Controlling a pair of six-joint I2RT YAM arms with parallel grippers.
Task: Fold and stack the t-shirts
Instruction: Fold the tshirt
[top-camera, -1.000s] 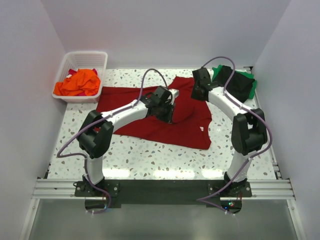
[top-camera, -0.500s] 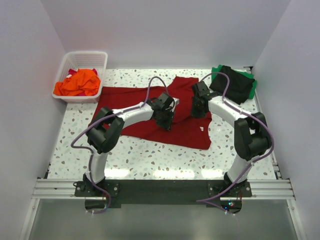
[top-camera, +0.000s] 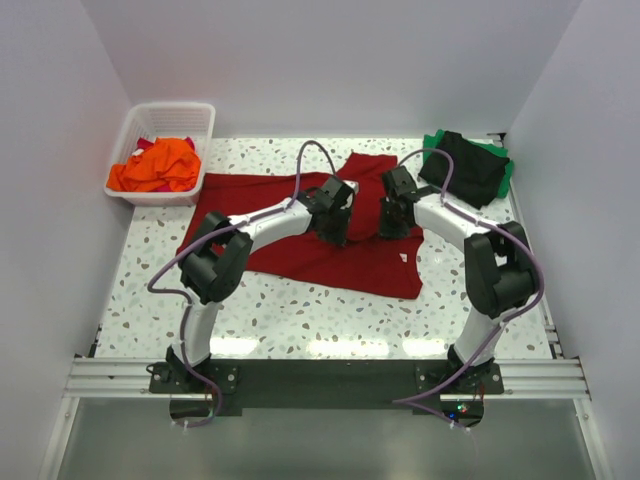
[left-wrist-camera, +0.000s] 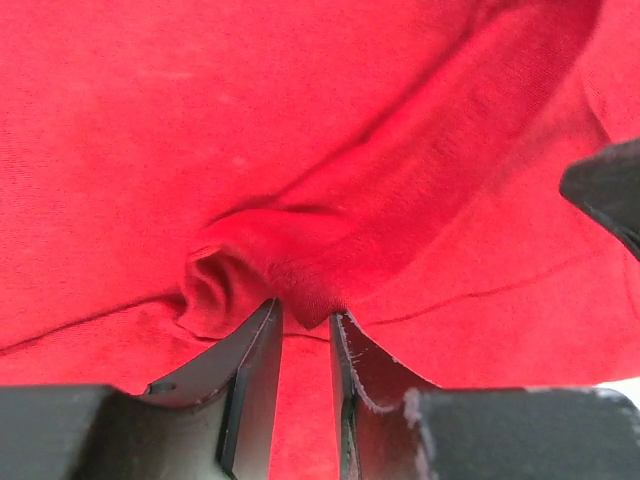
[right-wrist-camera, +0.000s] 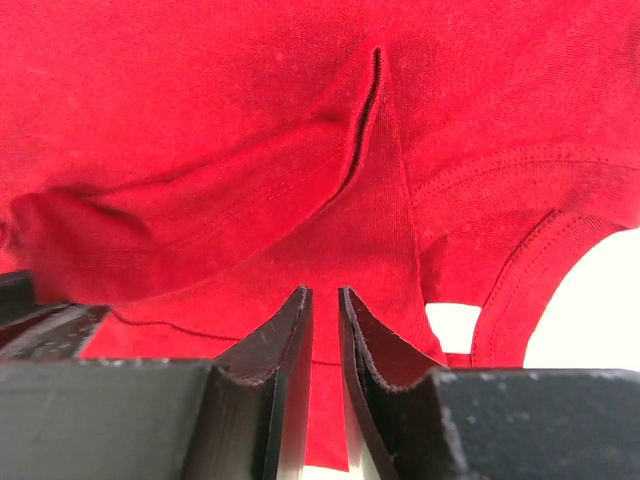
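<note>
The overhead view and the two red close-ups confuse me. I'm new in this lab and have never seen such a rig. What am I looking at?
Two robot arms are bolted at the near edge of a speckled table. The overhead view comes from a fixed camera above and behind them. Each close-up comes from a camera on a wrist, looking along its own two black fingers. A dark red t-shirt lies spread across the middle. The left gripper pinches a raised fold of it. The right gripper is nearly closed over the cloth, but it holds nothing. At the far left a white basket holds an orange shirt. At the far right a folded black shirt lies on a green shirt.
</note>
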